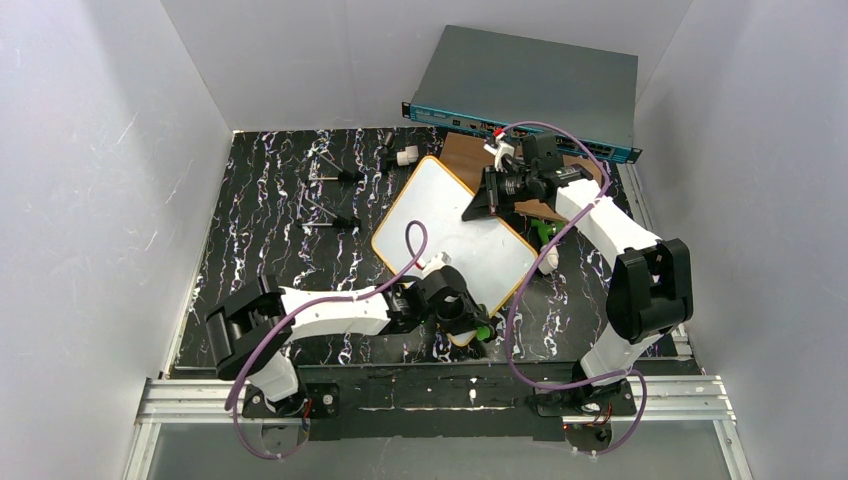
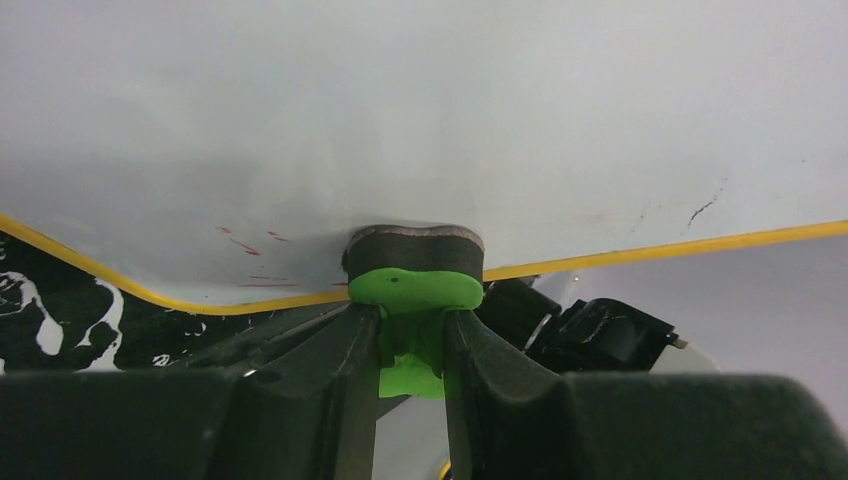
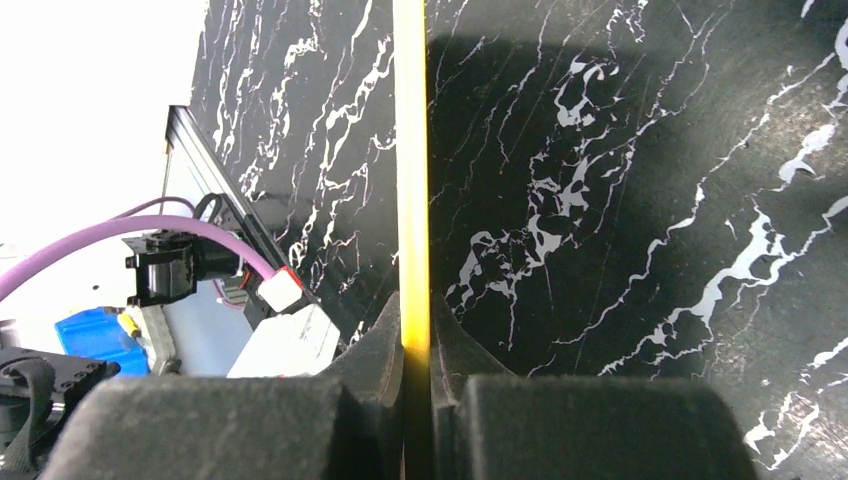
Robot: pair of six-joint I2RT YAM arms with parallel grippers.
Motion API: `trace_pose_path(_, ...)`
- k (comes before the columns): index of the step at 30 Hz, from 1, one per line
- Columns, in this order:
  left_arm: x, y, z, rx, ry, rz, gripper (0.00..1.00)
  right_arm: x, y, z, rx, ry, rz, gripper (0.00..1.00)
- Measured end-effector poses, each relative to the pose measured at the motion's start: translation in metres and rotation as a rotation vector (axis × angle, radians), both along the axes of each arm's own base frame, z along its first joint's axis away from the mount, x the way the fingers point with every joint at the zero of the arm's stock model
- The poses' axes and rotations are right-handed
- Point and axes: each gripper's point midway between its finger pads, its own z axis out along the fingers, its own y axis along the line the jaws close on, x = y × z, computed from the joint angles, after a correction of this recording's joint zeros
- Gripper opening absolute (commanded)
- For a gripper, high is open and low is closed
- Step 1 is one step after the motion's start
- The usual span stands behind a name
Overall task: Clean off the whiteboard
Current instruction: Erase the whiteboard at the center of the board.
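- The whiteboard (image 1: 450,225) is over the middle of the black marbled bench (image 1: 260,230), turned cornerwise like a diamond, with its thin orange-yellow frame showing all round
- Its far corner overlaps the brown wooden board (image 1: 462,152), which sits just before a flat grey box (image 1: 530,85) at the back wall
- The left claw (image 2: 412,325) is narrow, its two fingers closed on the stem of a green eraser (image 2: 415,288)
- The eraser's dark felt pad is pressed to the white surface right at the frame, at the board's near corner
- A few short red strokes (image 2: 245,245) show on the board just left of the eraser; the surface elsewhere in the left wrist view looks grey-white, with a faint dark scratch toward the right
- The right claw (image 3: 416,330) is clamped tight on the whiteboard's edge; in its wrist view the frame shows edge-on as a thin yellow line running between the fingers
- From above, that grip falls on the board's far right side, beside the wooden board
- The whiteboard is tipped up off the bench
- A purple cable (image 1: 424,240) from the left arm loops over the board's near half
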Motion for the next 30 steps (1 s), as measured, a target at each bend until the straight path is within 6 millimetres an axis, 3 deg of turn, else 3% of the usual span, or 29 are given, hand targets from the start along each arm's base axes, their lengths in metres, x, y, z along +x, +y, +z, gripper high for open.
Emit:
trace_pose_path(5, 0.004, 0.017, -0.004, -0.019, 0.032, 0.059, 0.00, 0.001, 0.008, 0.002, 0.005, 0.000, -0.010, 0.01)
trace_pose_path(10, 0.007, 0.044, -0.024, 0.051, 0.084, 0.134, 0.00, 0.002, 0.009, 0.002, 0.004, 0.001, -0.023, 0.01)
trace_pose_path(13, 0.008, 0.077, -0.049, 0.182, 0.127, 0.198, 0.00, 0.002, 0.010, 0.003, 0.007, 0.005, -0.024, 0.01)
trace_pose_path(14, 0.013, 0.100, -0.064, 0.254, 0.141, 0.244, 0.00, 0.002, 0.010, 0.003, 0.008, 0.007, -0.027, 0.01)
trace_pose_path(17, 0.027, 0.114, -0.066, 0.264, 0.147, 0.291, 0.00, 0.004, 0.012, 0.004, 0.007, 0.003, -0.040, 0.01)
trace_pose_path(22, 0.028, 0.111, -0.063, 0.342, 0.122, 0.210, 0.00, 0.005, 0.012, 0.004, 0.007, 0.002, -0.043, 0.01)
trace_pose_path(30, -0.001, 0.072, -0.048, 0.420, 0.131, 0.072, 0.00, 0.004, 0.010, 0.005, 0.007, -0.001, -0.041, 0.01)
